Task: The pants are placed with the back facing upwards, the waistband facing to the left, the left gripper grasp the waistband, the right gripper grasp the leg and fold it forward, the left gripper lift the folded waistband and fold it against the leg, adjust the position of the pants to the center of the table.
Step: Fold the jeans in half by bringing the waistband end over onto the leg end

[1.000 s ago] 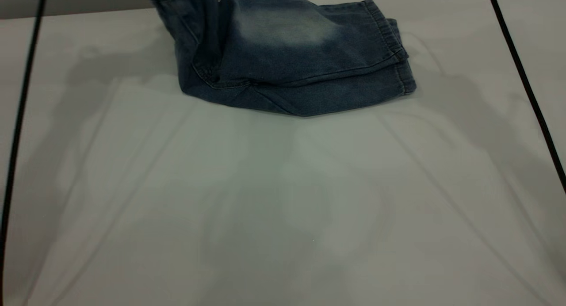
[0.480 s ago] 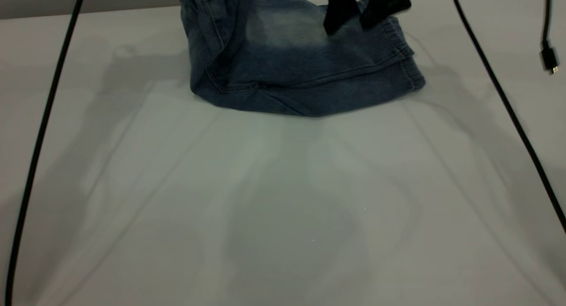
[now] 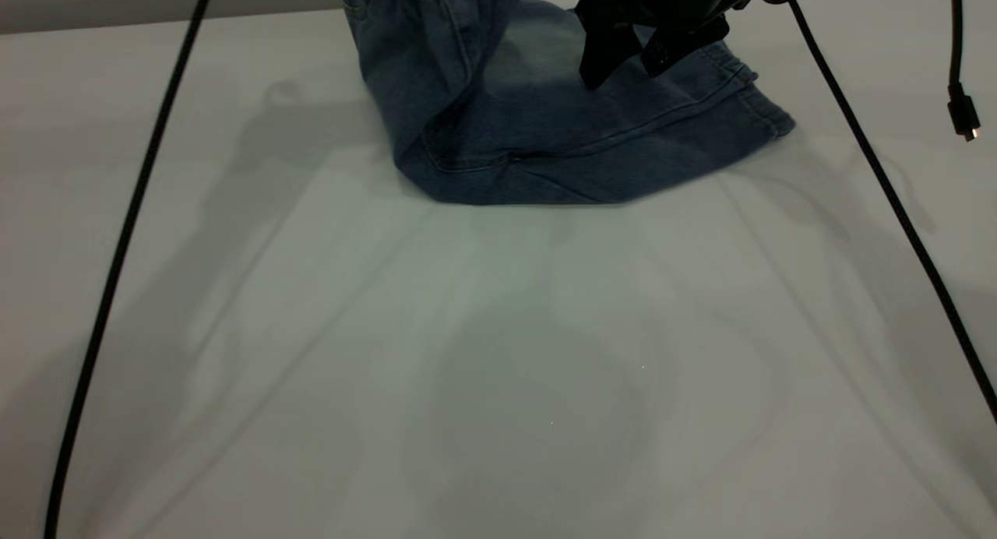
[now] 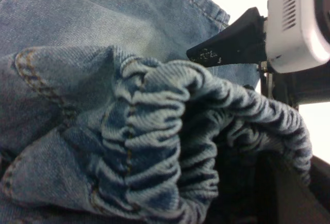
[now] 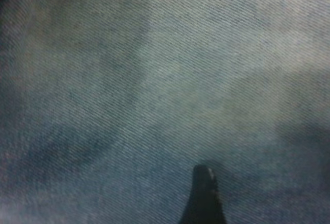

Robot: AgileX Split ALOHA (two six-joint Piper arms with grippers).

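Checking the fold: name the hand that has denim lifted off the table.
The left hand, shut on the gathered waistband and holding it raised; the right hand hangs open over the flat leg.

The matte black, tapering right gripper [image 3: 627, 62] has two wedge-shaped fingers [image 3: 600, 60]. Thin black cables [image 3: 125, 235] hang on both sides, one ending in a small plug [image 3: 966, 118]. A white vented housing [image 4: 296, 20] carries a speckled black finger [image 4: 229, 46].
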